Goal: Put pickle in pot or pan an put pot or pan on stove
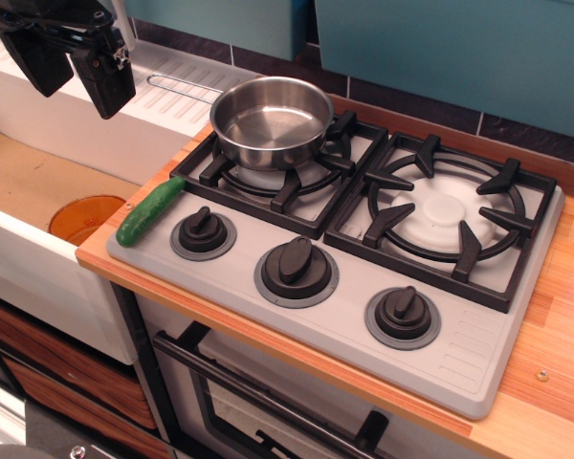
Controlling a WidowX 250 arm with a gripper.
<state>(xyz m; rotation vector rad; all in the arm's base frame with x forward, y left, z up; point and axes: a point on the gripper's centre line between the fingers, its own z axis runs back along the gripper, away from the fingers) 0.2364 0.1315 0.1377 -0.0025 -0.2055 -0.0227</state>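
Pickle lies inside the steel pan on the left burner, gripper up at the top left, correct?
Not quite. The observation.image view shows the pan on the left burner empty; the pickle lies on the stove's front left corner. The gripper is indeed at the top left.

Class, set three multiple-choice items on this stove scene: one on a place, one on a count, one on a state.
1. Where does the pickle lie?
A. in the pan
B. on the stove's left front edge
C. in the orange bowl

2. How many knobs has the stove?
A. two
B. three
C. four

3. What is the state of the gripper?
A. open, holding nothing
B. shut on the pickle
C. gripping the pan's handle

Answers: 1 B, it rests beside the left knob. 2 B, three show in front. 3 A, its fingers hang apart, well left of the pan.
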